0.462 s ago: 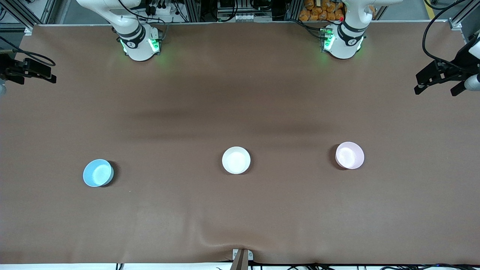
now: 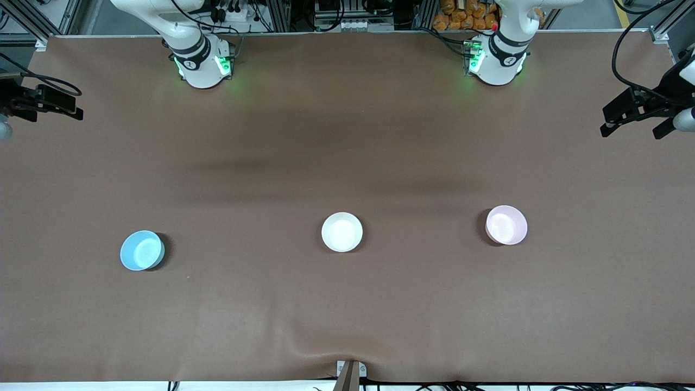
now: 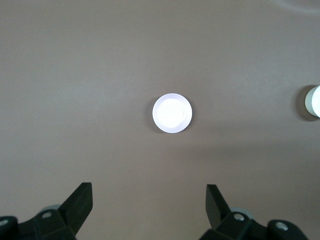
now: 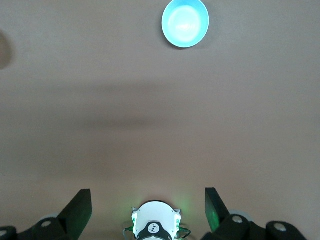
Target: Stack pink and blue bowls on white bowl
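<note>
Three equal bowls stand apart on the brown table. The light blue bowl point(image 2: 142, 250) is toward the right arm's end, the white bowl point(image 2: 342, 232) in the middle, and the pale pink bowl point(image 2: 506, 225) toward the left arm's end. My left gripper point(image 2: 638, 120) hangs high over the left arm's end of the table, open and empty point(image 3: 147, 200); its view shows the pink bowl point(image 3: 172, 113) and the white bowl's edge point(image 3: 314, 101). My right gripper point(image 2: 49, 106) hangs high over the right arm's end, open and empty point(image 4: 147, 200); its view shows the blue bowl point(image 4: 185, 23).
The brown cloth point(image 2: 347, 304) covers the whole table, with a small wrinkle at its edge nearest the camera. The right arm's base point(image 2: 201, 65) and the left arm's base point(image 2: 497, 60) stand along the table's farthest edge. A small bracket point(image 2: 350, 372) sits at the nearest edge.
The right gripper has shifted very slightly. The bowls and the left gripper have not moved.
</note>
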Motion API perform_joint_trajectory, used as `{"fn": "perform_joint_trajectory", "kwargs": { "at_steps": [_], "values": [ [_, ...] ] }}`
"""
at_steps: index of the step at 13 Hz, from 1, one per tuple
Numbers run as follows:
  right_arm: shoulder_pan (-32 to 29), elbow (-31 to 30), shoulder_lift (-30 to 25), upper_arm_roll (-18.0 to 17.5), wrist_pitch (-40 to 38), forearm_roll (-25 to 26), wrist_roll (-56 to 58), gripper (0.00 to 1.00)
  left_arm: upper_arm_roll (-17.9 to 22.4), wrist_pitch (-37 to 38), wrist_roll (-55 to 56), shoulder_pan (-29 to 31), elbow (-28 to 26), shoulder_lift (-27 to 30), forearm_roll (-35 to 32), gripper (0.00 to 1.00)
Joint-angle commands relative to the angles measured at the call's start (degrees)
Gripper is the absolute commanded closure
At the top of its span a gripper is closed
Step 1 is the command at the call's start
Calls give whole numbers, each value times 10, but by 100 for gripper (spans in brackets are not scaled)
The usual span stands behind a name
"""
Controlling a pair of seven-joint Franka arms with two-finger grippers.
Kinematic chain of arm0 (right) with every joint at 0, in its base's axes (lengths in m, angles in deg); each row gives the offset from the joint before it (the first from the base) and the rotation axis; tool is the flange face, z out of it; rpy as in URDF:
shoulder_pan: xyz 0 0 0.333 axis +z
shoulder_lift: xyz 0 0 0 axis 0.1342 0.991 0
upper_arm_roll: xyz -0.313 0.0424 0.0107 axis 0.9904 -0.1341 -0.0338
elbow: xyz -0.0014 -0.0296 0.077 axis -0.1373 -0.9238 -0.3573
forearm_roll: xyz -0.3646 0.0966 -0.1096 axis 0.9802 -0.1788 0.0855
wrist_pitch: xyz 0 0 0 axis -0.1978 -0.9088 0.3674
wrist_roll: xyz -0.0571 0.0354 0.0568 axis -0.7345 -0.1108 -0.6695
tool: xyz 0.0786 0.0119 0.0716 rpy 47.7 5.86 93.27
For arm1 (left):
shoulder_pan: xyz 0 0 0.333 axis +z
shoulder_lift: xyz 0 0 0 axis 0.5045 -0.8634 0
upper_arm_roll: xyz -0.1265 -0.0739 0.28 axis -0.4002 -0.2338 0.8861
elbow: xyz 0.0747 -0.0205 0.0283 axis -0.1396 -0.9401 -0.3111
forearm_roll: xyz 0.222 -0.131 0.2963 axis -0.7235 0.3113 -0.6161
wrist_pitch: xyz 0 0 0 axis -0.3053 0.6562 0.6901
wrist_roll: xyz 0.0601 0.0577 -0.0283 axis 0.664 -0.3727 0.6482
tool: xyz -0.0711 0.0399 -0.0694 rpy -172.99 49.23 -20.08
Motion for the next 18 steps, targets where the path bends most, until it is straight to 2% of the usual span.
{"fn": "perform_joint_trajectory", "kwargs": {
  "at_steps": [1, 7, 10, 16, 18],
  "values": [
    [-4, 8, 3, -3, -8, -5, -5, 0, 1, 10, -2, 2, 2, 0, 9, 0],
    [-2, 9, 3, -3, -8, -5, -6, 0, 2, 10, -10, 9, -5, -12, 8, 0],
    [-1, 8, 3, -3, -9, -6, -5, 0, 2, 1, -14, 33, -2, -57, 5, 0],
    [2, 8, 3, -3, -8, -6, -6, 0, 2, -68, -13, 33, -4, -142, 0, 0],
    [2, 8, 4, -3, -8, -6, -6, 0, 2, -108, -10, 34, -22, -173, -5, 0]
  ]
}}
